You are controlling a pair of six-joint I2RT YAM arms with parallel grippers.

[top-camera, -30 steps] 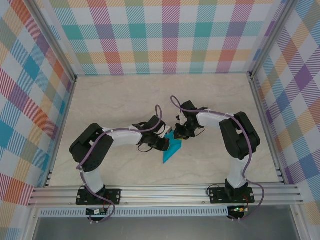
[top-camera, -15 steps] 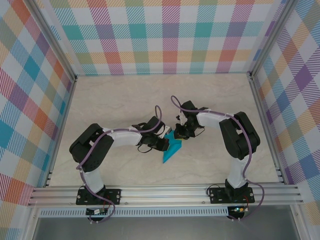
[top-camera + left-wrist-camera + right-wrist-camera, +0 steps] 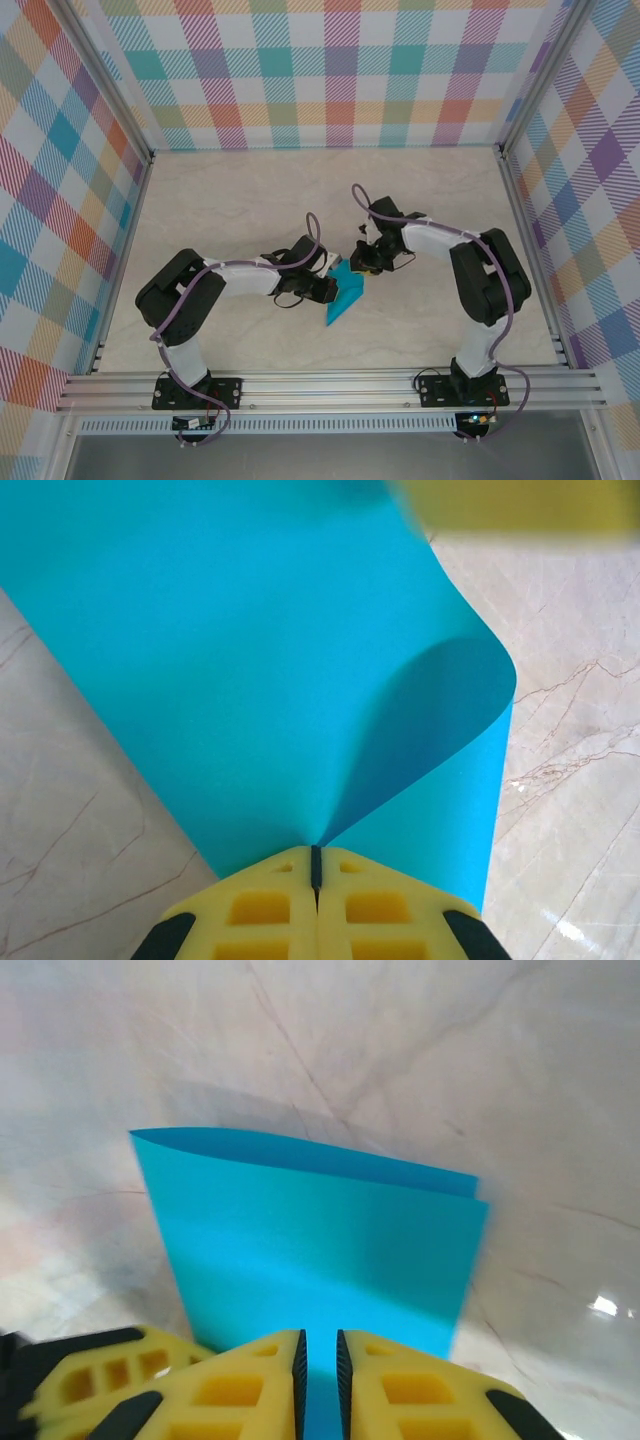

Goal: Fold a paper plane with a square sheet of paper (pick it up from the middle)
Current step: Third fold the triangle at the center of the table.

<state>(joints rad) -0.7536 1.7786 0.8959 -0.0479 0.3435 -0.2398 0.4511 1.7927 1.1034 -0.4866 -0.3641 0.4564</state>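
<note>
The square sheet of paper [image 3: 344, 299], teal-blue, lies folded over on the table between the two arms. My left gripper [image 3: 327, 288] is shut on its left edge. In the left wrist view the paper [image 3: 250, 660] fans out from the pinch at the left gripper [image 3: 316, 858], and its right side curls over. My right gripper [image 3: 363, 264] sits at the paper's far corner. In the right wrist view the right gripper [image 3: 319, 1360] has its jaws a narrow gap apart, over the doubled paper [image 3: 320, 1230], whose two layers show at the far edge.
The marble-look table [image 3: 250, 200] is boxed in by checked walls and metal rails [image 3: 330, 385] along the near edge. A blurred yellow finger [image 3: 520, 505] of the right gripper crosses the top of the left wrist view.
My right arm has shifted a little up and to the right, its gripper drawing back towards the paper's far corner. The left gripper keeps its pinch and has hardly moved.
</note>
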